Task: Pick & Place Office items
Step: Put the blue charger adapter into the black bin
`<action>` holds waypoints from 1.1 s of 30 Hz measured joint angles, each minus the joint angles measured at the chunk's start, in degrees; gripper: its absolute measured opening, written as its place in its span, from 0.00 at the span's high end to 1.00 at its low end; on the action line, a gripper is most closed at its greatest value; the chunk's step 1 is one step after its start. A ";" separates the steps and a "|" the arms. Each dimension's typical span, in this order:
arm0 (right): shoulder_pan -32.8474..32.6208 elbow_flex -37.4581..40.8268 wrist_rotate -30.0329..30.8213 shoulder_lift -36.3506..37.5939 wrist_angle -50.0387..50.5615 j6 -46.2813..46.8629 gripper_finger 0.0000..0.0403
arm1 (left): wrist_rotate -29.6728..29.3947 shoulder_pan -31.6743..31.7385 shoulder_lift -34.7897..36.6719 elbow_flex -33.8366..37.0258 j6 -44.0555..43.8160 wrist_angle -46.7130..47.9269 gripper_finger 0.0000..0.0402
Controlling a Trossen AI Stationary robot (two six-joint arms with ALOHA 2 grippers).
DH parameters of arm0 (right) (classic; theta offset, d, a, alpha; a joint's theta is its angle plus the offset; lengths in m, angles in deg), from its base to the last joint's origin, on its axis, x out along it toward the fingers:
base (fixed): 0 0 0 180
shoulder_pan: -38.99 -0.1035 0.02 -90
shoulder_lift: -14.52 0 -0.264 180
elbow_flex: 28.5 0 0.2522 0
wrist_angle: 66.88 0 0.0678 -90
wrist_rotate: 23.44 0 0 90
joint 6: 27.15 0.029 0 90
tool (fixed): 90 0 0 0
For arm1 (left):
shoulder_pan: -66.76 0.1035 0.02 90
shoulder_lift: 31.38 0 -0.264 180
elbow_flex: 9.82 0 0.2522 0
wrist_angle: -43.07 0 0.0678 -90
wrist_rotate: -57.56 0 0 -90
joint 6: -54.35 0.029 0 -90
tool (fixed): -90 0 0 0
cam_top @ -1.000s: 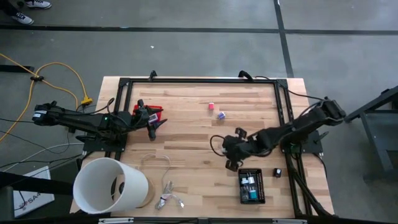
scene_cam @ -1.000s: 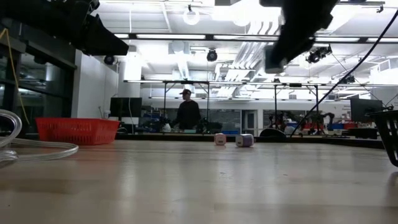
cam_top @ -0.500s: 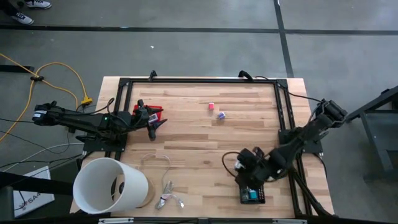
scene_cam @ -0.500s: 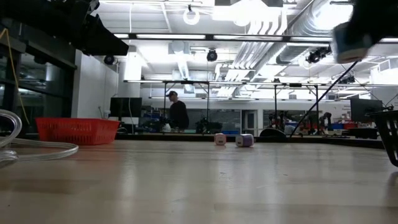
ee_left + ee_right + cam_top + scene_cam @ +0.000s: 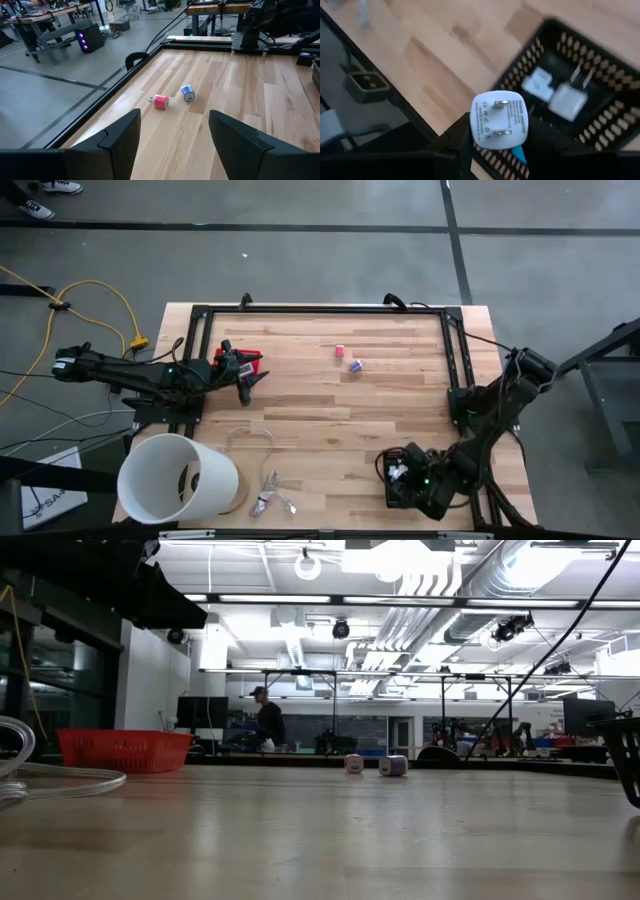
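Low at the right of the high view, the right hand (image 5: 412,480) hangs over the black mesh basket (image 5: 392,498), clenched on a white plug adapter (image 5: 499,120) whose two metal prongs face the wrist camera. Such a piece is probably light, rigid and smooth-shelled, so it could twist between the fingers; gripping across its flat sides, clear of the prongs, looks safest. Inside the basket lie other pale adapters (image 5: 555,95), leaving bare floor beside them for a drop. A pink adapter (image 5: 339,351) and a purple one (image 5: 355,365) sit just beside each other in the upper middle of the desk (image 5: 310,410), well apart from everything else. At left, the left hand (image 5: 247,383) waits with fingers spread and nothing in them, near a red basket (image 5: 250,356). A big white tub (image 5: 178,477) and a pale wire loop (image 5: 262,470) occupy the lower left, clear of the right arm's path.
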 joint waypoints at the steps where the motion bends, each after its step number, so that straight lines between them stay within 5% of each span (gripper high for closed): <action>1: -0.33 0.00 -0.91 -0.53 -0.34 0.88 0.68 | 0.01 0.02 0.00 0.00 0.00 -0.02 0.43; 17: -0.30 0.00 -9.14 -7.62 -6.69 10.29 0.68 | 0.00 0.00 0.00 0.00 0.00 -0.04 0.43; 33: 1.49 0.00 -12.46 -11.59 -7.22 9.89 0.68 | -0.01 0.00 0.00 0.00 0.02 -0.04 0.43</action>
